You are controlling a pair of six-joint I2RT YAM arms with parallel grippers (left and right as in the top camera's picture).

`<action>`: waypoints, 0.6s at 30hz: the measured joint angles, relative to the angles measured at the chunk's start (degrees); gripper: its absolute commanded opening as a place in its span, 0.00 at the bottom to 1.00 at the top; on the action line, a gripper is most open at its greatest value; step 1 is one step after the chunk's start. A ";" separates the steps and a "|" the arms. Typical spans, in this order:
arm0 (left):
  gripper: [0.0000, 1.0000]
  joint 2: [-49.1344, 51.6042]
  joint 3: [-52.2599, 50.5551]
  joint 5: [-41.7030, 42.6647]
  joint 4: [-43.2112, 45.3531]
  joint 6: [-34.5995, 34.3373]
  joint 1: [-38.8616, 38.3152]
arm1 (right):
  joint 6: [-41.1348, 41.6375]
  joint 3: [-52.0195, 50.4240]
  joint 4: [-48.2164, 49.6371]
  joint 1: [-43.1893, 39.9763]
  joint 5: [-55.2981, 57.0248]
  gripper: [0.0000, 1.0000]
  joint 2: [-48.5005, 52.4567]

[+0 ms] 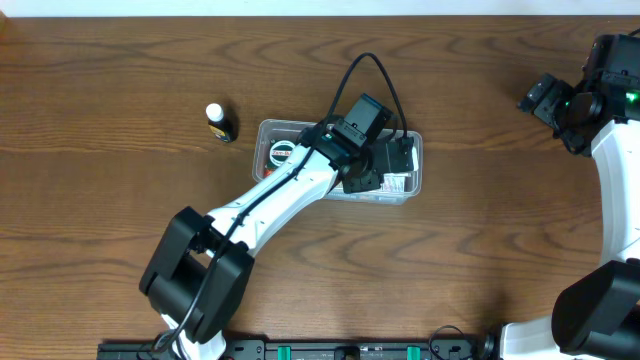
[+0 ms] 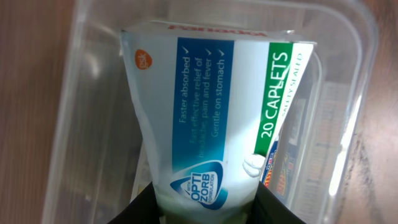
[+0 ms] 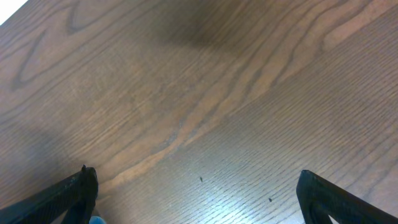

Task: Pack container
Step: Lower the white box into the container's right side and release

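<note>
The clear plastic container (image 1: 268,130) sits at the table's middle, with a round-labelled dark green and white packet (image 1: 281,153) in its left end. My left gripper (image 1: 362,175) reaches down into its right half. In the left wrist view it (image 2: 205,208) is shut on a white, blue and green caplet box (image 2: 205,106), held inside the container (image 2: 84,124), over other flat packets (image 2: 292,155). A small dark bottle with a white cap (image 1: 219,121) stands on the table left of the container. My right gripper (image 3: 196,186) is open over bare wood, at the far right (image 1: 545,97).
The wooden table (image 1: 110,110) extends around the container. The left arm (image 1: 270,205) crosses the table's front middle. A black rail (image 1: 360,350) runs along the front edge.
</note>
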 measured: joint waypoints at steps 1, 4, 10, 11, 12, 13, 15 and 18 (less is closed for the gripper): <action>0.35 0.35 0.02 0.00 0.07 0.74 0.02 | 0.00 0.00 0.00 0.00 0.00 0.99 0.00; 0.36 1.53 0.02 -0.02 0.87 2.80 0.02 | 0.00 0.00 0.00 0.00 0.00 0.99 0.00; 0.36 3.39 0.00 -0.02 2.62 4.42 0.02 | 0.00 0.00 0.00 0.00 0.00 0.99 0.00; 0.36 3.54 0.02 -0.04 2.75 4.46 0.02 | 0.00 0.00 0.00 0.00 0.00 0.99 0.00; 0.36 3.69 0.00 -0.04 2.86 4.50 0.02 | 0.00 0.00 0.00 0.00 0.00 0.99 0.00; 0.37 3.78 0.00 -0.02 3.15 4.57 0.02 | 0.00 0.00 0.00 0.00 0.00 0.99 0.00; 0.45 3.85 0.02 -0.02 3.78 4.66 0.02 | 0.00 0.00 0.00 0.00 0.00 0.99 0.00; 0.70 3.85 0.02 -0.13 4.48 5.01 0.02 | 0.00 0.00 0.00 0.00 0.00 0.99 0.00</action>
